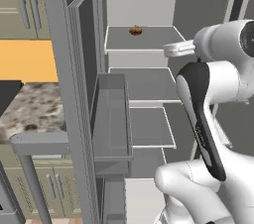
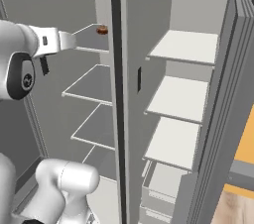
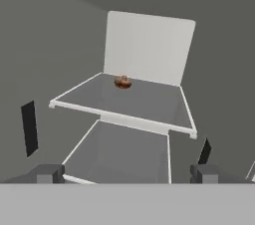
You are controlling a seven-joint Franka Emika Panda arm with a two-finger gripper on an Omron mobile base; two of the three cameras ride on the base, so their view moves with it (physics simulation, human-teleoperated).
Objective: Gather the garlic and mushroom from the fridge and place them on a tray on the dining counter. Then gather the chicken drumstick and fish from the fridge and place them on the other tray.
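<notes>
Fridge (image 1: 74, 69): doors open.
Mushroom (image 3: 122, 82): on top shelf (image 3: 144, 102).
Jaws: spread wide, empty, short of the shelf.

Grey fridge (image 1: 64, 69) w/ white shelves (image 2: 186, 47), small brown item (image 3: 122, 82), orange wall (image 1: 27, 62).

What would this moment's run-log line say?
stage: reaching into open fridge | claw: open, empty | target: small brown item on upper shelf, untouched | lower shelves: bare
</notes>
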